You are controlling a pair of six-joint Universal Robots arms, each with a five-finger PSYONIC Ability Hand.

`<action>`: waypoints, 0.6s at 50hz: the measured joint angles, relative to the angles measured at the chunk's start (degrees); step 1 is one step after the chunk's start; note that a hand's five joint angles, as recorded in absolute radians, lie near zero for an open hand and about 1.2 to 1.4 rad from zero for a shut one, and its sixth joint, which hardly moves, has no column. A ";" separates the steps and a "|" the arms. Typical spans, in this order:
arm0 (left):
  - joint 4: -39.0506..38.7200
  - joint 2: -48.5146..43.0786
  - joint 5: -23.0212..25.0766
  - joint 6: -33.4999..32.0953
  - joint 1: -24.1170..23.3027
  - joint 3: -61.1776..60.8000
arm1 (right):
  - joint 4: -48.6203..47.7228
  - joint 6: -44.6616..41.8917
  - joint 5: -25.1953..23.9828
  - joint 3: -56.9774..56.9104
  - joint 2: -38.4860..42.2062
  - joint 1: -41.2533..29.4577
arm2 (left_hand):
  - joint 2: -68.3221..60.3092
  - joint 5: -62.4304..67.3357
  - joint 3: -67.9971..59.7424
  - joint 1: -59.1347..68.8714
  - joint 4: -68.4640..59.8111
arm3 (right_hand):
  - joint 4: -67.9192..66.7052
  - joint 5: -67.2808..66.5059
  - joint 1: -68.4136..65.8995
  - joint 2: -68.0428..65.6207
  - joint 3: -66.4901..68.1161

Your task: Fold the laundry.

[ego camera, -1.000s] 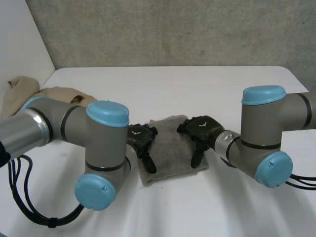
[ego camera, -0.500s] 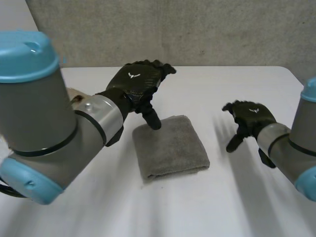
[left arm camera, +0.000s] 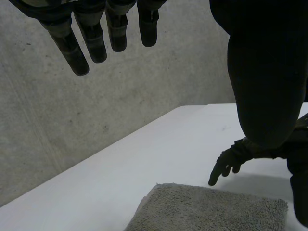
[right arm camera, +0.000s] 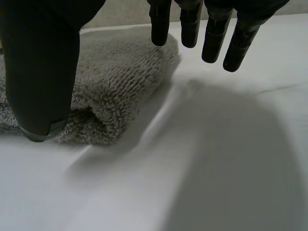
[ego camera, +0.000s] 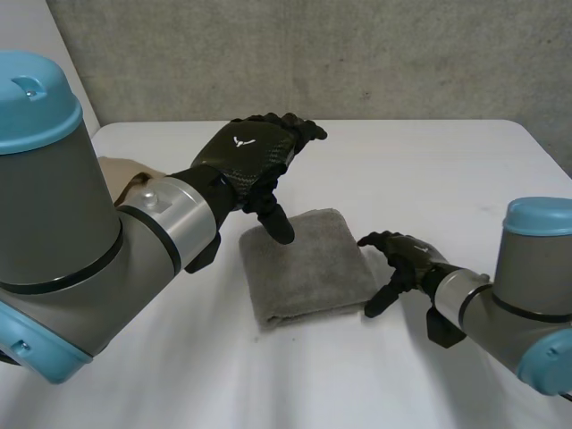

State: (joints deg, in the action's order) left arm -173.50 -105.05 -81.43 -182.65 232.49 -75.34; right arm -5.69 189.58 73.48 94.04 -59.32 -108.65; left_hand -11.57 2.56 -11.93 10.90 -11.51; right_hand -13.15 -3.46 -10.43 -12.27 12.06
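Fingers (left arm camera: 67,45) hang straight and loose on the left hand (ego camera: 248,161), held above the far corner of the folded grey towel (ego camera: 308,264). Right hand (ego camera: 404,261), equally slack, is low beside the towel's near right corner on the white table (ego camera: 429,170).

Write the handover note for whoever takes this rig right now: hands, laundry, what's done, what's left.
Left hand: open, raised over the far left corner of the grey towel, holding nothing.
Right hand: open, low beside the towel's right edge near its front corner, gripping nothing.
Towel: folded, flat mid-table.
Beige cloth: at the table's left, partly hidden behind the left arm.
Done: the towel looks folded.
Left: probably the beige cloth.
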 measured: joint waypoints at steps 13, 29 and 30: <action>0.00 -0.25 -0.04 0.15 0.54 0.00 | -1.10 3.33 0.59 -4.34 4.68 -3.99 | 0.00 0.00 0.00 0.00 0.00 | -0.21 -0.28 -0.43 -0.57 0.52; 0.00 -0.44 -0.09 0.28 0.97 -0.08 | -3.13 3.40 2.17 -5.87 6.94 -4.94 | 0.00 0.00 0.00 0.00 0.00 | -21.52 -18.74 -16.08 -22.35 23.09; 0.00 -0.49 -0.08 0.28 0.97 -0.17 | -3.74 3.28 2.82 -6.24 7.15 -4.90 | 0.00 0.00 -0.02 0.00 0.00 | -31.77 -28.84 -22.82 -32.09 34.31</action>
State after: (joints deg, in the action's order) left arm -173.50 -105.54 -81.52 -182.37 233.45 -75.52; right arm -9.43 192.85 76.30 87.79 -52.17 -113.54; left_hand -11.57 2.56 -11.96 10.90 -11.51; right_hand -44.92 -32.30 -33.25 -44.36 46.37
